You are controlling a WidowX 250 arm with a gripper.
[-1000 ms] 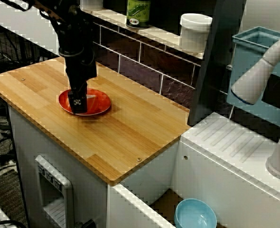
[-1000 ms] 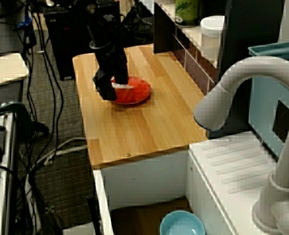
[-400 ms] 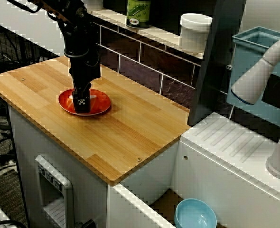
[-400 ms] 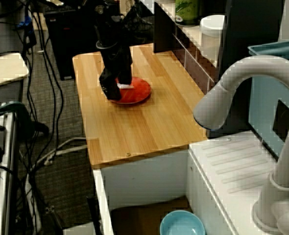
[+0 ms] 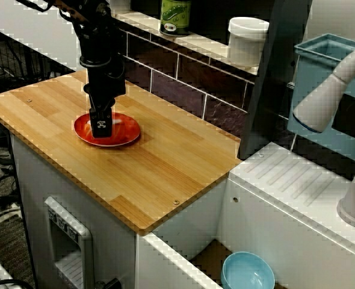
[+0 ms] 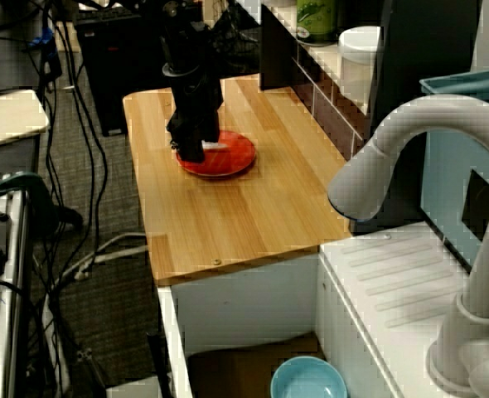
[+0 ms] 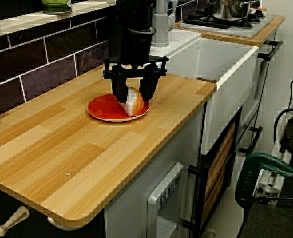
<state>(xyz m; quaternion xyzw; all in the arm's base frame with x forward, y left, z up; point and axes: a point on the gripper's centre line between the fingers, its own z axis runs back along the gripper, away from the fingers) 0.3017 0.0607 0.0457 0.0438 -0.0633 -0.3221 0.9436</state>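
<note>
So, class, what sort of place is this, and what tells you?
Probably a kitchen, perhaps a mock-up: a wooden counter backed by dark tiles, a white tap, and a stove with a pot on it.

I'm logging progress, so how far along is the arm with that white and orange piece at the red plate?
Done: the jaws stand either side of the white and orange piece, apparently shut on it. In hand: the grip, low over the red plate; whether the piece is lifted is unclear. Left, probably: carrying it clear of the plate.
</note>
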